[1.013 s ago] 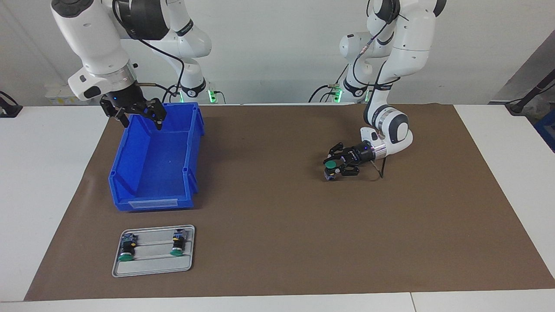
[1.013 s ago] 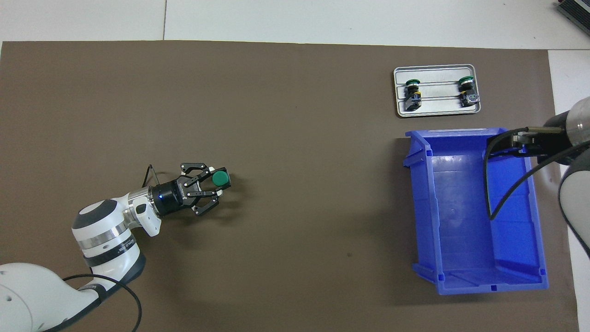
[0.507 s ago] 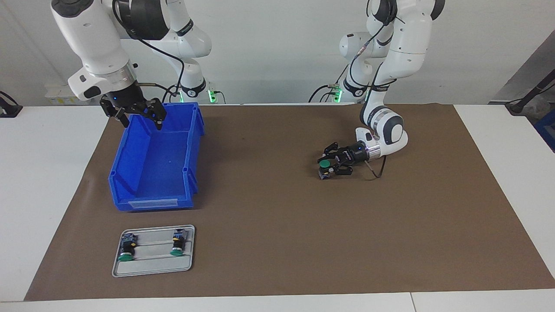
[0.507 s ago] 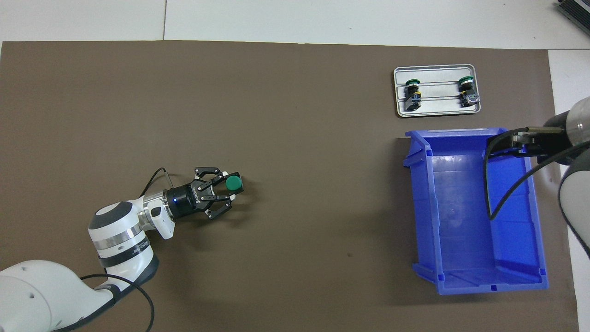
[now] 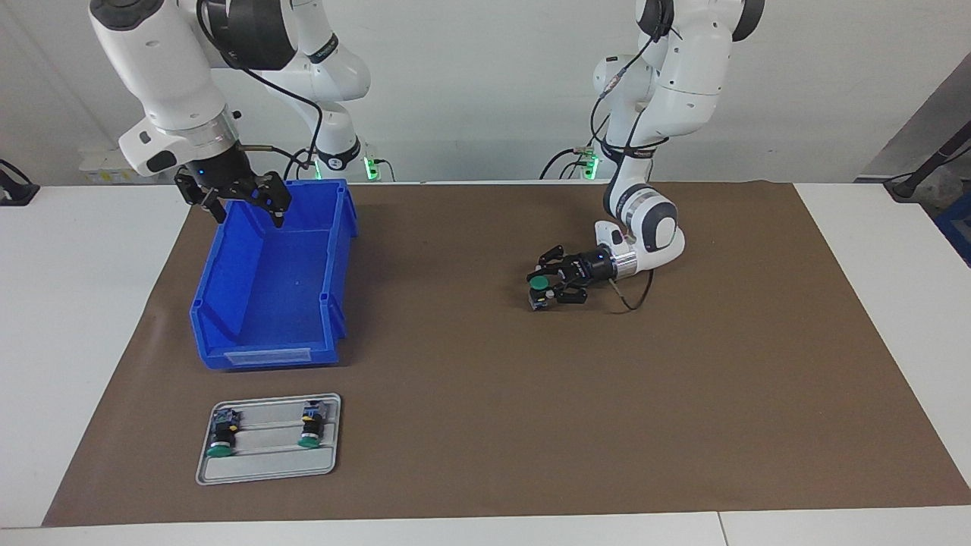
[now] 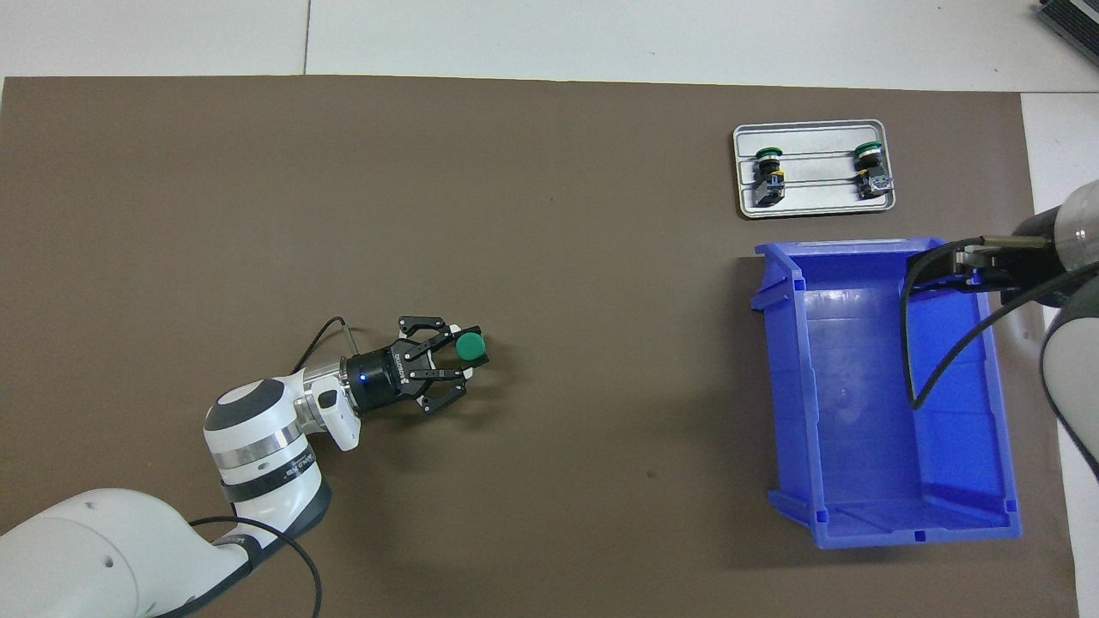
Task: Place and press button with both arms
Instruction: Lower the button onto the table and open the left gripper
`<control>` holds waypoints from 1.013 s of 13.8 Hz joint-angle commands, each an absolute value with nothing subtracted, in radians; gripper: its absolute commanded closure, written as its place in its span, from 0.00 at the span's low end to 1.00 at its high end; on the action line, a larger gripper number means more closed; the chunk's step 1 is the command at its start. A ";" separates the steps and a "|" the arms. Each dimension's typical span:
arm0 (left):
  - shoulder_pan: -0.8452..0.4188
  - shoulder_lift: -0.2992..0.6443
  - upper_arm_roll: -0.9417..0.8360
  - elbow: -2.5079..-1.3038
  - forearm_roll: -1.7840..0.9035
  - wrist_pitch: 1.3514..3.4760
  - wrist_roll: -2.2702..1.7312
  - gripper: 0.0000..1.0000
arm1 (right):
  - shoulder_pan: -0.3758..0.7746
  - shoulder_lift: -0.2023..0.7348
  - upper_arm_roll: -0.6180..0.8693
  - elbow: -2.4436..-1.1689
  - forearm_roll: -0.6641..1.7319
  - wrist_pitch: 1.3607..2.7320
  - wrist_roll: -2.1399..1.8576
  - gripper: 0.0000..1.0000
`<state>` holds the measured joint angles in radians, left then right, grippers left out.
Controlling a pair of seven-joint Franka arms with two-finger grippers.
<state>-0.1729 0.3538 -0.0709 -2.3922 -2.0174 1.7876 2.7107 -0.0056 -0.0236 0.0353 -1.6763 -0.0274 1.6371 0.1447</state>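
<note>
Sliding toward the middle of the mat, the left pincer [image 5: 548, 288] has carried the button [image 5: 539, 287] along from where it sat a second ago, and the bent left arm [image 5: 645, 220] has swung in with it, while the right pincer [image 5: 235, 199] has not budged. Right of centre in the facing frame, the left pincer is clamped on the button's dark body, green cap up, blue-grey end low — I can't tell whether it touches the brown mat [image 5: 485, 394] yet. Upper left of that frame, the right pincer hangs wide apart and empty over the top rim of the blue bin [image 5: 265, 311], waiting. Lower left, two more buttons [image 5: 221, 440] lie on the grey tray [image 5: 265, 470], just below the bin. To my eye the placing step is under way, pressing not yet begun. Now the risks — the grip comes in from the side, so if the pincer lets go with the button tilted or off the bench, it could topple onto its side. And when the right arm [image 5: 163, 68] comes to press, an off-centre push on the cap may tip or skid it.
</note>
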 commanded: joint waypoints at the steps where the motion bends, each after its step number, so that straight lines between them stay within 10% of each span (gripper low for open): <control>1: -0.210 0.359 -0.061 -2.395 -2.043 1.838 2.753 0.80 | -0.012 -0.043 0.040 -1.697 -0.021 1.655 0.123 0.00; 14: -0.204 0.359 -0.060 -2.396 -2.043 1.852 2.758 0.48 | -0.012 -0.043 0.040 -1.697 -0.021 1.655 0.123 0.00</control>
